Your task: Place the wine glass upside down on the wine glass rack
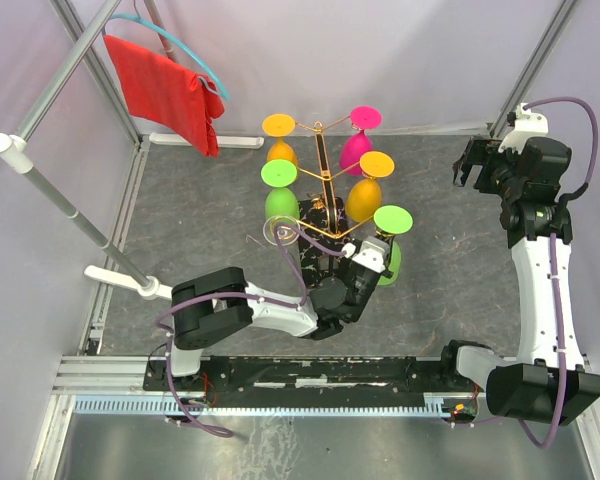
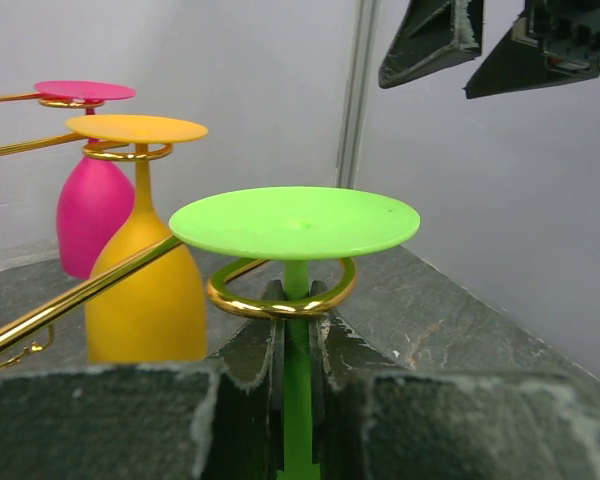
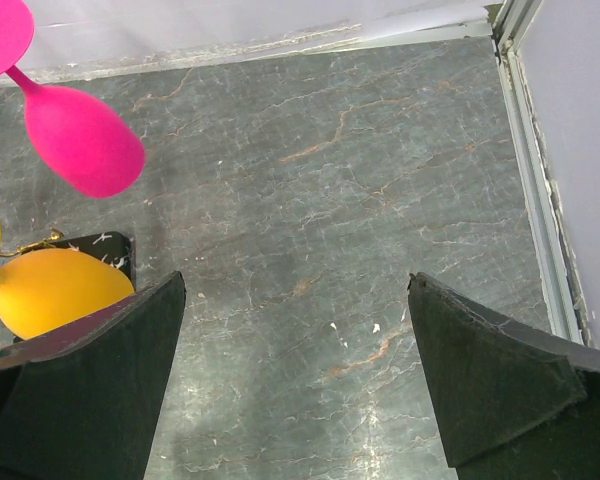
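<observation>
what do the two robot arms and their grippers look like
The left arm and right arm have bulky black joint housings linked by white curved segments, with a thin purple cable looping along each. The left gripper and right gripper have wide, wedge-shaped black fingers with pale, scuffed edges.

Left wrist view: the green wine glass [image 2: 295,222] shows only foot and stem, its bowl lost behind the left pincer [image 2: 297,340] and the lower edge. From above, the black base [image 1: 308,212] of the wine glass rack [image 1: 323,170] shows between the hanging glasses [image 1: 282,205], partly hidden by the left gripper. Right wrist view: the pink glass [image 3: 80,140] and the orange glass [image 3: 50,290] are cropped at the left edge.
</observation>
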Tool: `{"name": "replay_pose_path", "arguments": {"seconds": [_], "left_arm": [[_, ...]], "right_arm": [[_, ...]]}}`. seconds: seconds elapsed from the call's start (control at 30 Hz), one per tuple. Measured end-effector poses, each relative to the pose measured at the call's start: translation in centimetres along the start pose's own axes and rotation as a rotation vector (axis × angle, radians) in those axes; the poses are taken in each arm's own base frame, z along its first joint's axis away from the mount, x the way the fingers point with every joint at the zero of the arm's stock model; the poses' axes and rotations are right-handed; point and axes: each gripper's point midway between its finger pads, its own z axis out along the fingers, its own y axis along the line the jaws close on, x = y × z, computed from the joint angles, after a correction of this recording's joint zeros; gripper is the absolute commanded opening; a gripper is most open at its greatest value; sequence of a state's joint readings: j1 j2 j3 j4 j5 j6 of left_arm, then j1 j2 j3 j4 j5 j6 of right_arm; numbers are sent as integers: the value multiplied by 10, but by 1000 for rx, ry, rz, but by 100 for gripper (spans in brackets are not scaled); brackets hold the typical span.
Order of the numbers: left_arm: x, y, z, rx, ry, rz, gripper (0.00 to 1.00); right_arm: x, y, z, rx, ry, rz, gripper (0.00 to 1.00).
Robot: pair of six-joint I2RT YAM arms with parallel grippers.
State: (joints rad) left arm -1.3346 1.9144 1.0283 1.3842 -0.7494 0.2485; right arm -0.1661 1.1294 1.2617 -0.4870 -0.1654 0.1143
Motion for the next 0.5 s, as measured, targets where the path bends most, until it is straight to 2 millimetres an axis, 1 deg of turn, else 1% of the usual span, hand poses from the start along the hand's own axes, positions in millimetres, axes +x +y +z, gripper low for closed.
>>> {"name": "replay_pose_path", "arguments": {"seconds": [0.2,0.33,0.5], "left_arm": [[1,-6,-1,31,-5,-27,3],[3,-5,-7,50,-11,-46,3],[-3,-2,-14,52,-27,-67,4]], "right_arm": [[0,0,0,0,0,-6,100],[1,0,0,1,2,-6,100],[4,-1,1,1,10,-6,100]]}}
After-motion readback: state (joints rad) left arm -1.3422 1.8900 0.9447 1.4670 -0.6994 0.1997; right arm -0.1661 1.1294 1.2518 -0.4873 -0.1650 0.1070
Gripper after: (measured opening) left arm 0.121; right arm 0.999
